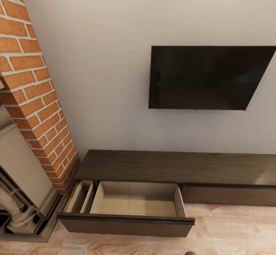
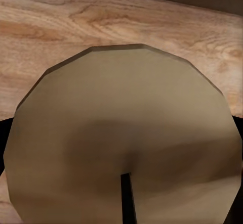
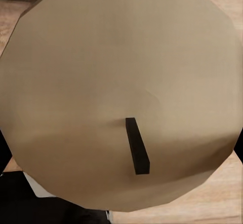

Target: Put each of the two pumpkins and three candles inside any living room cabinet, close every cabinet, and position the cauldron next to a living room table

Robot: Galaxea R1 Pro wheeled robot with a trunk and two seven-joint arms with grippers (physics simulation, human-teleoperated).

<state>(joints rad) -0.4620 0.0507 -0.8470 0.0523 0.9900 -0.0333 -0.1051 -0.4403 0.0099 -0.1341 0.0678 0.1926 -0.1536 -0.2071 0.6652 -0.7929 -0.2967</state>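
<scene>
Candle [image 2: 126,138], candle [image 3: 121,92], unlabelled; cabinet [image 1: 168,166]

Two candles [image 2: 126,138] [image 3: 121,92], one cabinet [image 1: 172,166] with one open drawer [image 1: 130,209], one television [image 1: 207,78].

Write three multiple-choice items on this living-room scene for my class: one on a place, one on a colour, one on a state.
1. The open drawer sits: A at the cabinet's left end; B at its right end; C in its middle.
2. Its inside is: A white; B pale beige; C black.
3. The drawer front to its right is: A shut; B pulled out; C missing.
Key: A, it adjoins the brick chimney; B, beige walls show; A, it lies flush.
</scene>
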